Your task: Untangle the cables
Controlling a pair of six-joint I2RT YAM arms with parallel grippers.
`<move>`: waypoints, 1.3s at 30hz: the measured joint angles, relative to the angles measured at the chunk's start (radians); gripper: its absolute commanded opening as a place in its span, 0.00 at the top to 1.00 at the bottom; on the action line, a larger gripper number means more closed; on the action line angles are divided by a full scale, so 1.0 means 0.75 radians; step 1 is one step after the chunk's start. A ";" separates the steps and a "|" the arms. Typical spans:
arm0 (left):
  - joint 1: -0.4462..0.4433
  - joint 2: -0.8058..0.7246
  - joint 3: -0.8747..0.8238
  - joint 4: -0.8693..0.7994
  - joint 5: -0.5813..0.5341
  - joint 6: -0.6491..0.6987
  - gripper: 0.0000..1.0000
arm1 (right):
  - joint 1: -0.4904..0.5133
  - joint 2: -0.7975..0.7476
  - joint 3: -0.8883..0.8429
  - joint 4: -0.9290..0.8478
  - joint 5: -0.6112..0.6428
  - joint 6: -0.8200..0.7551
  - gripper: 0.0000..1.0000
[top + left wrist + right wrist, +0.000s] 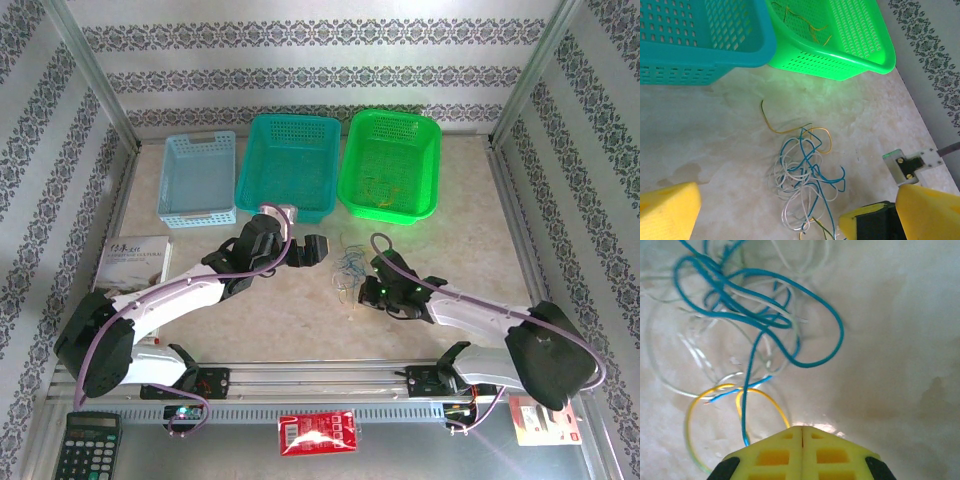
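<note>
The cables lie in a tangle of thin blue, white and yellow strands on the table between my two grippers. In the left wrist view the cables sit between and just ahead of my wide open left gripper, whose yellow fingers touch nothing. My left gripper is left of the pile. My right gripper is at the pile's near right edge, its tip against the strands. Its fingers are shut together, and a yellow cable runs into their tip. A blue cable loops ahead.
A green basket at the back right holds a few loose strands. A teal basket and a light blue basket stand beside it. A book lies at the left. A calculator and red packet lie by the near rail.
</note>
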 measured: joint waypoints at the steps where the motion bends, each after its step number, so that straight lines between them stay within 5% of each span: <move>1: 0.001 0.000 0.000 0.002 0.003 0.001 0.00 | -0.003 -0.018 0.011 -0.012 0.002 -0.004 1.00; 19: 0.022 0.022 -0.072 0.288 0.187 0.136 0.00 | -0.067 -0.109 0.547 -0.315 -0.001 -0.273 1.00; 39: -0.001 0.320 -0.069 0.678 0.389 0.300 0.11 | -0.140 -0.135 0.645 -0.361 -0.168 -0.329 1.00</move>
